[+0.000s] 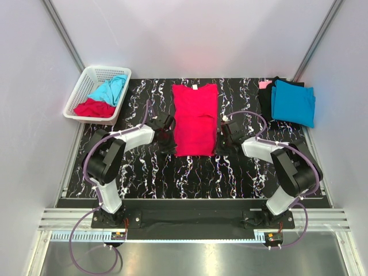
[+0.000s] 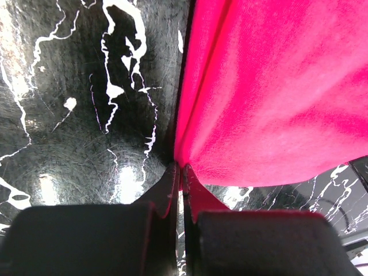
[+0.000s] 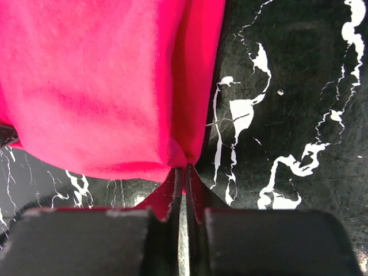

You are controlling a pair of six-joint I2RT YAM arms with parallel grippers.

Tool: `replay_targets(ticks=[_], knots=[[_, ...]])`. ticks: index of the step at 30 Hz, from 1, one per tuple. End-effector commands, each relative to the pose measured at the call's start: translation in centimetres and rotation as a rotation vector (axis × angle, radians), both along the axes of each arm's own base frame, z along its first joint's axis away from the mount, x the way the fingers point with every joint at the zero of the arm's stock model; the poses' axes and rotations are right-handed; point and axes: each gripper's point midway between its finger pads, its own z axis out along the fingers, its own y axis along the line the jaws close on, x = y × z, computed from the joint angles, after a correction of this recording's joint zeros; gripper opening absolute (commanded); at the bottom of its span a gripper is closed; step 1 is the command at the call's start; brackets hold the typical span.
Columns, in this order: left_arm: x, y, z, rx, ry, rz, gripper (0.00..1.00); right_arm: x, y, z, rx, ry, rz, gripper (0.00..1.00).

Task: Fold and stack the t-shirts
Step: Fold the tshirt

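Note:
A crimson red t-shirt (image 1: 195, 118) lies in a long narrow fold at the middle of the black marbled table, collar at the far end. My left gripper (image 1: 167, 131) is shut on its left edge, which shows pinched between the jaws in the left wrist view (image 2: 241, 103). My right gripper (image 1: 223, 131) is shut on its right edge, seen in the right wrist view (image 3: 98, 86). A folded turquoise t-shirt (image 1: 293, 102) lies on a black one (image 1: 265, 102) at the far right, with a pale pink one (image 1: 264, 84) peeking out behind.
A white lattice basket (image 1: 86, 86) at the far left holds a crumpled turquoise shirt (image 1: 111, 89) and a red shirt (image 1: 95, 108). Metal rails run along the table's near edge (image 1: 195, 221). Grey walls close in both sides.

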Motion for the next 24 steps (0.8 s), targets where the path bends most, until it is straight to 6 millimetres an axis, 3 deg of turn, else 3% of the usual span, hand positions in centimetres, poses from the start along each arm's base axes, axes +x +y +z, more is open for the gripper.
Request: replay_targets(ticks=[1, 6, 10, 17, 24], knots=[[-0.7, 0.5, -1.0, 0.029, 0.028, -0.009, 0.0, -0.5, -1.1, -0.8, -0.06, 0.027, -0.019, 0.0], [-1.2, 0.9, -0.2, 0.023, 0.016, -0.007, 0.0, -1.8, -1.4, 0.7, -0.047, 0.043, -0.031, 0.0], [-2.4, 1.4, 0.9, 0.013, 0.002, -0.002, 0.0, -4.8, -1.7, 2.2, 0.018, 0.081, -0.053, 0.0], [-6.5, 1.8, 2.3, -0.01, -0.023, -0.013, 0.0, -9.2, -2.7, 5.2, 0.09, 0.057, -0.063, 0.0], [-10.5, 0.5, 5.8, -0.039, -0.103, -0.054, 0.0, -12.9, -3.7, 8.7, 0.136, 0.044, -0.033, 0.0]])
